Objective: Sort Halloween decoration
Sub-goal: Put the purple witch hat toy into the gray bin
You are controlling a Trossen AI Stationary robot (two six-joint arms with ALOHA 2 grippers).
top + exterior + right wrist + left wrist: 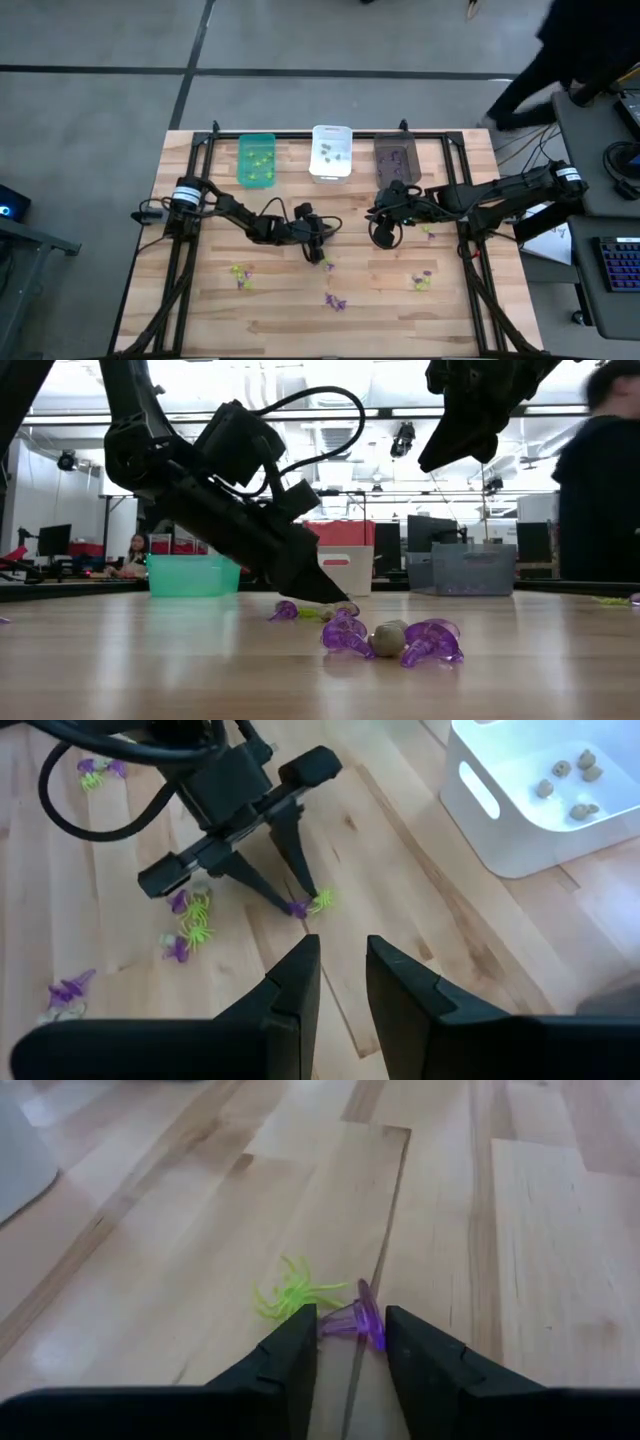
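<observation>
The Halloween decoration lies scattered as tiny trinkets on the wooden table. My left gripper (322,258) is down at the table's middle, fingertips on the boards (335,600), closing on a purple trinket (362,1323). A yellow-green spider (295,1295) lies flat right beside it, on the side away from the fingers. My right gripper (385,225) hangs raised above the table (460,440) near the dark grey bin (397,157). Its fingers (343,975) stand a narrow gap apart and hold nothing. My left gripper is closing on the purple trinket (296,908) between its two fingertips (300,1342). The fingers slant down from the table's left. The trinket rests on the table, and its wide brim sticks out past the fingertips.
Three bins stand along the far edge: green (256,160), white (331,152) holding greyish pieces (565,782), and dark grey. More trinkets lie in clusters near the front left (240,272), front middle (335,300) and front right (422,280). A person stands beyond the far right corner (570,50).
</observation>
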